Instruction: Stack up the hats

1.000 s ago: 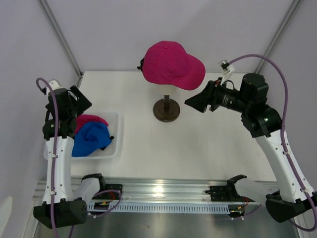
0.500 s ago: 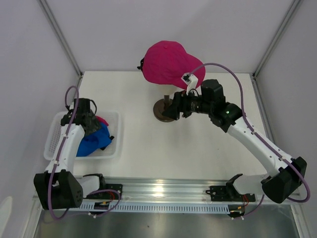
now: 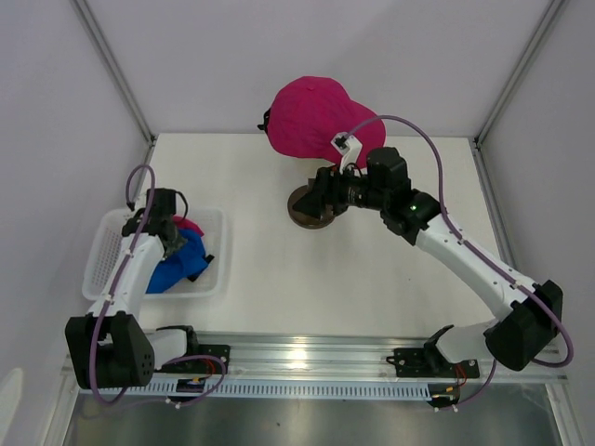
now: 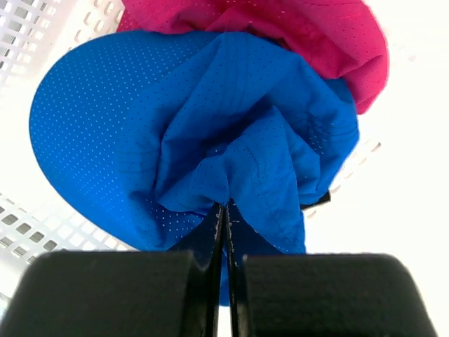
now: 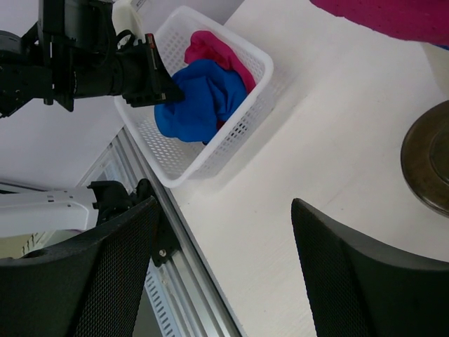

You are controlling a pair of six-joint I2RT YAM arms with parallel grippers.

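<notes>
A blue hat (image 3: 183, 262) lies crumpled in the white basket (image 3: 104, 249), on top of a pink hat (image 3: 191, 226). My left gripper (image 3: 173, 243) reaches into the basket and is shut on a fold of the blue hat (image 4: 175, 133); the fabric bunches at the fingertips of the left gripper (image 4: 226, 206). The pink hat (image 4: 309, 35) shows behind it. Another pink hat (image 3: 311, 116) sits high up over the round stand (image 3: 307, 212). My right gripper (image 3: 321, 190) hovers open beside that stand. In its wrist view the right gripper (image 5: 224, 203) holds nothing, and the blue hat (image 5: 200, 102) shows far off.
The basket (image 5: 231, 151) stands at the table's left, close to the metal rail (image 3: 307, 358) along the near edge. The dark stand base (image 5: 428, 158) is at the table's middle back. Slanted frame posts (image 3: 112, 65) rise at both rear corners.
My left gripper has closed on a fold of the blue hat in the basket. The right arm has swung left and down to the stand, its jaws still wide.
</notes>
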